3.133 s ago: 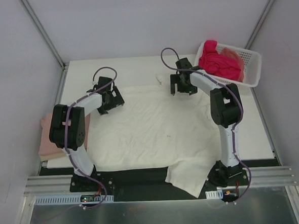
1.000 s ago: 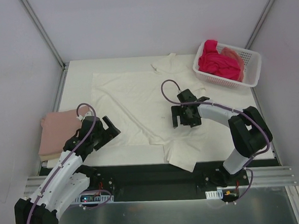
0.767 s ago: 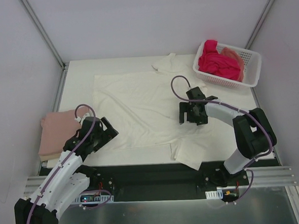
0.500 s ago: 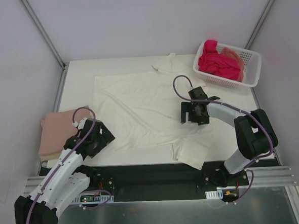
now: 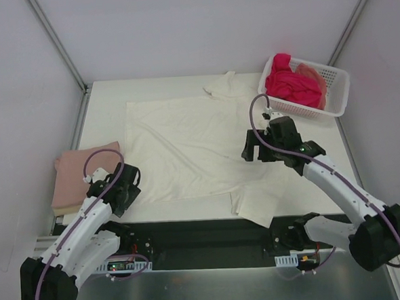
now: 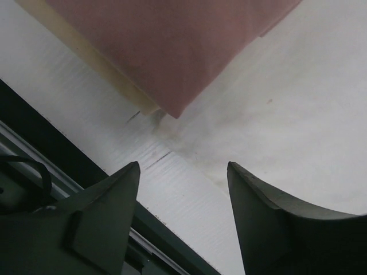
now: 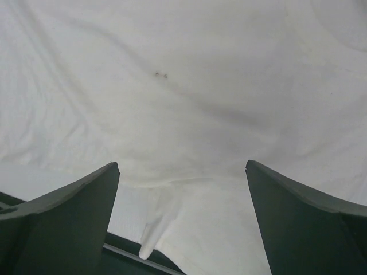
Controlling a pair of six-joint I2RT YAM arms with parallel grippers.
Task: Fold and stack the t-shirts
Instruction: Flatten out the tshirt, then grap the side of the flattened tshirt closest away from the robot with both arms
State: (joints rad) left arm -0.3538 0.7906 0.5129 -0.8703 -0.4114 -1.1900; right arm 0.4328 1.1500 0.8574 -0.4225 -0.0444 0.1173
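Top view overlooks the whole table [image 5: 102, 105]; both wrist views closely face its near edge.

- No text, label, brand name, number or sign can be read in any of the three views.
- One mark is a tiny dark speck on the cream-white t-shirt [image 7: 229, 86], seen by the right wrist camera. It is not lettering.
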